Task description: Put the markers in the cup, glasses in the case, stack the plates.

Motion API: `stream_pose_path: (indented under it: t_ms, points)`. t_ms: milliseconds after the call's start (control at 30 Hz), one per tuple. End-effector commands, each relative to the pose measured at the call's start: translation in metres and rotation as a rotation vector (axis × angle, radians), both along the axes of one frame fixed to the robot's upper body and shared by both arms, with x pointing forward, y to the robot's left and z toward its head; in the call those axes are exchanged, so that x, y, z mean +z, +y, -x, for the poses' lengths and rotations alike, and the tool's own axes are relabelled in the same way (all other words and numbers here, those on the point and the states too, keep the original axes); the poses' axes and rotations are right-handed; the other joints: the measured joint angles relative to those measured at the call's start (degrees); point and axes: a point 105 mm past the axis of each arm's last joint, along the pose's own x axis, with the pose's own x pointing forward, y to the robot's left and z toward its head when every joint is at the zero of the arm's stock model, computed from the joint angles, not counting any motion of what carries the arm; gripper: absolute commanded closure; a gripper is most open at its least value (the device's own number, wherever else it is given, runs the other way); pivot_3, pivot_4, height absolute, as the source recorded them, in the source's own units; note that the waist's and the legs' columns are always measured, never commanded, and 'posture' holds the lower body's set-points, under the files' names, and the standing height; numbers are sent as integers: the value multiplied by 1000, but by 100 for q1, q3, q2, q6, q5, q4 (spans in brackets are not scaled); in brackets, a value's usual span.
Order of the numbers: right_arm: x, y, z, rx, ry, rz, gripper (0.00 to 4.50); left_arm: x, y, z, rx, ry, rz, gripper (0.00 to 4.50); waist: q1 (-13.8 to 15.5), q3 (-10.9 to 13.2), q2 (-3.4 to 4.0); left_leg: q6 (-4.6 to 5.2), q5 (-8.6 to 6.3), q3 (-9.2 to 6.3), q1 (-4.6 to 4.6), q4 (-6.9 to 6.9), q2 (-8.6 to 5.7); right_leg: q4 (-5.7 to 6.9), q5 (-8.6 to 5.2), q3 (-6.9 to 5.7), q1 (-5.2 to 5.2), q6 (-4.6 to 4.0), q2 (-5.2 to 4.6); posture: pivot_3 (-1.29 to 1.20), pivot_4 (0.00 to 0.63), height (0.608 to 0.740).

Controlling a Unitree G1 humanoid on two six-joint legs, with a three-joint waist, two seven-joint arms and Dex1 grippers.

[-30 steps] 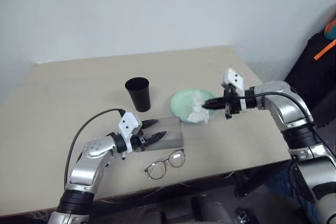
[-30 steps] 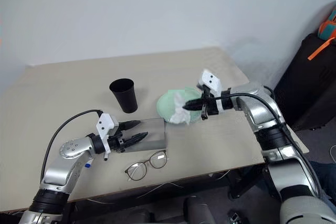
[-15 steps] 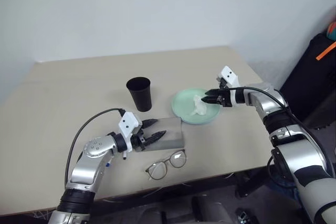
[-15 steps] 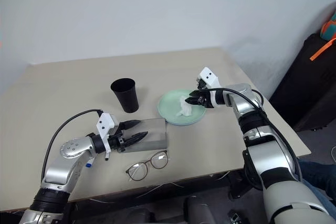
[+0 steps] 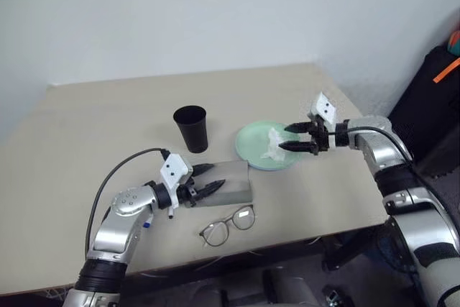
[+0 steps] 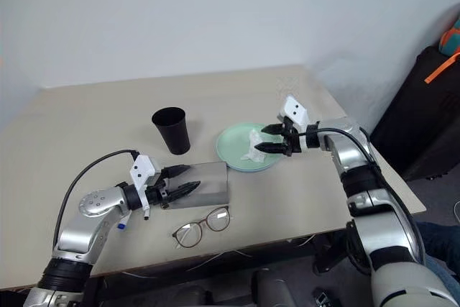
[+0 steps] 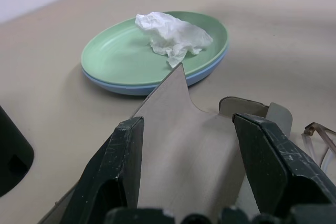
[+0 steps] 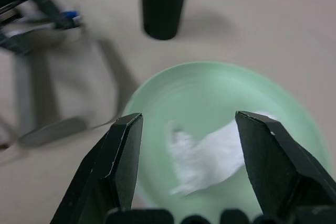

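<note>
White tissue [image 5: 272, 144] on green plate [image 5: 253, 150] | glasses [image 5: 228, 225] beside case [image 5: 233, 186]

On the surface [image 5: 86, 127], the cup [image 5: 190, 129] is standing toward the far left of the plates [image 5: 251, 150], which are lying stacked one on the other. A tissue [image 5: 273, 144] is lying on the upper plate. The case [image 5: 231, 183] is sitting nearer than the cup and the plates, just near-left of the stack. The glasses [image 5: 227, 224] are lying nearest of all, just beside the case's near edge.
</note>
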Motion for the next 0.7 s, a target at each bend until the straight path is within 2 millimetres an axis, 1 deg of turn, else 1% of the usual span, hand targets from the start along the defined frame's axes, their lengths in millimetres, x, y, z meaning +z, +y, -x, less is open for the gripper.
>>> stream_pose_path:
  t_ms: [33, 100, 233, 367, 533, 700]
  points:
    - [22, 1, 15, 70, -79, -22, 1457, 17, 0, -1, -59, -21, 7, 1686, -2, 0, 0, 0, 0, 1, 0, 1, 0, 0, 0, 0, 0, 0, 0, 0, 0, 740]
    - [19, 0, 19, 72, -82, -15, 1457, 18, -1, 5, -109, 26, 16, 1686, -8, 0, 0, 0, 0, 4, 2, 2, 2, 2, 0, -1, -1, 0, 0, 0, 0, 740]
    - [5, -2, 36, 130, -76, 36, 1457, 19, -2, 19, -225, 136, -2, 1686, -5, 1, -1, -2, 0, 4, 8, 1, 5, 4, -1, -4, -2, -1, 3, 0, 0, 740]
    - [-3, 1, 49, 181, -83, 36, 1457, 17, -6, 31, -324, 206, -66, 1686, -2, 2, -3, -2, -1, 3, 7, 1, 3, 1, -1, -3, -2, -1, 2, 0, 0, 740]
    - [-11, 6, 57, 198, -76, 6, 1457, 16, -14, 37, -401, 255, -108, 1686, -3, 3, -6, -2, -1, 3, 4, 1, 1, -3, -2, -3, -2, 0, 0, 0, 0, 740]
    - [-16, 9, 63, 199, -78, -4, 1457, 10, -19, 44, -458, 297, -151, 1686, -4, 3, -6, -2, -1, 3, 6, 0, 2, -2, -2, -2, -3, 0, 2, 0, 0, 740]
